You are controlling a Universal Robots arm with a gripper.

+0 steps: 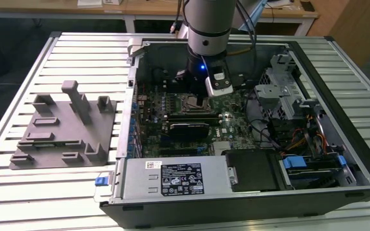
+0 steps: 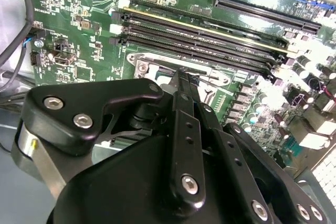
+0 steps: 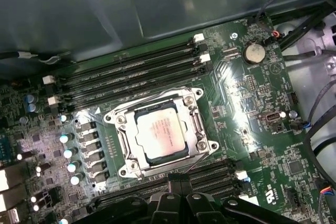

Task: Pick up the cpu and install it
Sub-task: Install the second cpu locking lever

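Gripper (image 2: pixel 184 77) hangs low inside the open computer case (image 1: pixel 339 159), just above the motherboard (image 3: pixel 247 103), and its black fingers (image 2: pixel 185 129) are pressed together with nothing between them. The cpu (image 3: pixel 160 129) lies flat in the metal socket frame (image 3: pixel 118 116), between the memory slots (image 3: pixel 131 74) in the first wrist view. On the exterior view's left, a grey fixture (image 1: pixel 59 127) stands on the slatted table (image 1: pixel 18 192), well apart from the case.
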